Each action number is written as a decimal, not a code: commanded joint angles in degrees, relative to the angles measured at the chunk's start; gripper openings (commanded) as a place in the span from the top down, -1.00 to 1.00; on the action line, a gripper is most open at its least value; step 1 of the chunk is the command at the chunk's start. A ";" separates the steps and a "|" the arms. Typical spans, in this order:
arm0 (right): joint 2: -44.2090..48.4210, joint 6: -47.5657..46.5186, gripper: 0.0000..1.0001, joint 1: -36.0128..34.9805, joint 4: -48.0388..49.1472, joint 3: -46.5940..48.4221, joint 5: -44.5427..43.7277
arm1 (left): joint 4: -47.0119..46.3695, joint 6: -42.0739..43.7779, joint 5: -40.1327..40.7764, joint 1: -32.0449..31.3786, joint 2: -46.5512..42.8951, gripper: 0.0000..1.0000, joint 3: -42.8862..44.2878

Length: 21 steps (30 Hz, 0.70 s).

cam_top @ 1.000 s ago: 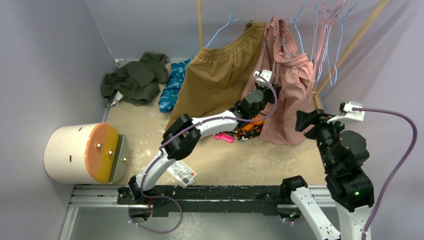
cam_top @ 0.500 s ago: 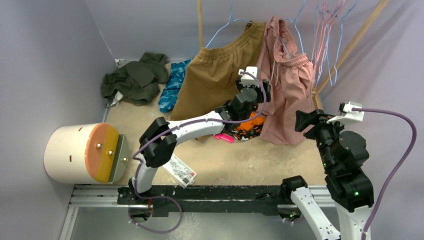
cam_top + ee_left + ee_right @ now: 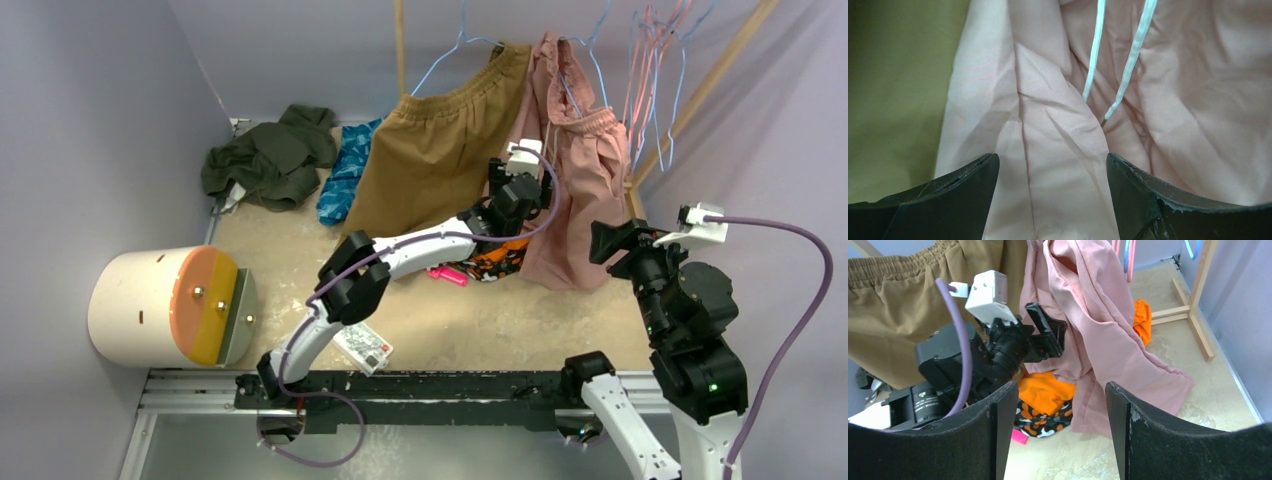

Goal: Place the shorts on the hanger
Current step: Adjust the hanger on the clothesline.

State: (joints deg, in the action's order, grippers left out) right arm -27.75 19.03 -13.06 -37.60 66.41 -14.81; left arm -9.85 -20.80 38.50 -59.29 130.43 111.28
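One tan garment (image 3: 430,150) beside shorts (image 3: 585,185), possibly touching

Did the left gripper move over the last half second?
Yes: the left gripper swung rightward, away from the tan-brown shorts, back toward the pink shorts.

Soft even light; left wrist view slightly blurred.

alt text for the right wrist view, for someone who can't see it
The left arm reaches to the pink shorts hanging beside tan shorts, its jaws at the fabric. An orange garment lies on the floor below; this camera's own open jaws frame the bottom edge.
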 commanded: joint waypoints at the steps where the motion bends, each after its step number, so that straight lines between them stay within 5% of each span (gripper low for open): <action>1: 1.75 0.18 -0.34 -0.74 1.07 2.46 1.06 | 3.59 2.98 1.51 0.26 3.17 -0.55 7.00; 5: 1.73 0.22 -0.35 -0.74 1.50 1.97 1.44 | 4.45 2.96 1.74 1.04 4.84 -0.34 7.40; 16: 2.09 -0.38 -0.35 -0.73 1.05 1.77 1.01 | 2.35 8.71 1.49 1.64 7.11 0.98 9.81; 21: 2.36 -0.51 -0.35 -0.74 0.69 2.23 0.64 | -4.26 9.00 -1.70 1.63 3.91 1.00 4.93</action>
State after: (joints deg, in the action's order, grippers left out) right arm -27.73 19.03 -13.08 -37.74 66.41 -13.96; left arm -5.67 -13.67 39.18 -57.76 137.23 118.13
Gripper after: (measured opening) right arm 0.671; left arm 0.005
